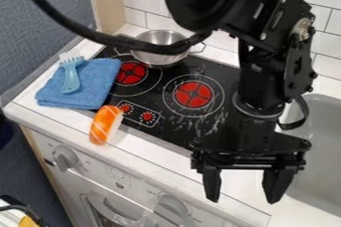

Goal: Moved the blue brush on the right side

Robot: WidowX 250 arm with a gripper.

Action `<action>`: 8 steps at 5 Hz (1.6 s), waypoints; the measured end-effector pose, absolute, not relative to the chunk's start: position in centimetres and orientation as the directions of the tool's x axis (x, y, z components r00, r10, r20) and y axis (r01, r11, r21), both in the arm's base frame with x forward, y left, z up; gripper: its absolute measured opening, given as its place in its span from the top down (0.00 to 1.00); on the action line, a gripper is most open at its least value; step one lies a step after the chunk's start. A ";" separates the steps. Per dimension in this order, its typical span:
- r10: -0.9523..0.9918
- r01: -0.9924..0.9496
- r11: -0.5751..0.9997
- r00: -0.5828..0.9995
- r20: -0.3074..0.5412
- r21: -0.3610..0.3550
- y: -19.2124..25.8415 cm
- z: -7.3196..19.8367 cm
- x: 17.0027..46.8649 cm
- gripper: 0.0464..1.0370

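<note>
The light-blue brush with pale bristles (pixel 71 78) lies on the folded blue cloth (pixel 100 85), at the left of the black stovetop with red burner discs (pixel 220 122). The black two-finger gripper (pixel 243 200) hangs over the front counter edge, well apart from the brush, its jaws spread and holding nothing.

Handling: treat the brush as light, stiff plastic, probably smooth enough to pivot if clamped off-centre. Grip the handle across its narrow width, close to the bristled head for balance. Avoid the flexible bristles. Limit descent; the soft cloth may bunch or be pinched with the handle.
</note>
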State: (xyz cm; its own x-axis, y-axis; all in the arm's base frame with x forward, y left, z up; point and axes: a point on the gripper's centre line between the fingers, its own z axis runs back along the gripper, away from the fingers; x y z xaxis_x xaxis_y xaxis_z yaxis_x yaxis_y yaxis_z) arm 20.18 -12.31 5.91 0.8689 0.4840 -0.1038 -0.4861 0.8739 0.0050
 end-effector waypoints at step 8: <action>0.867 -0.866 0.497 0.498 0.004 0.050 13.6 7.7 27.6 0.04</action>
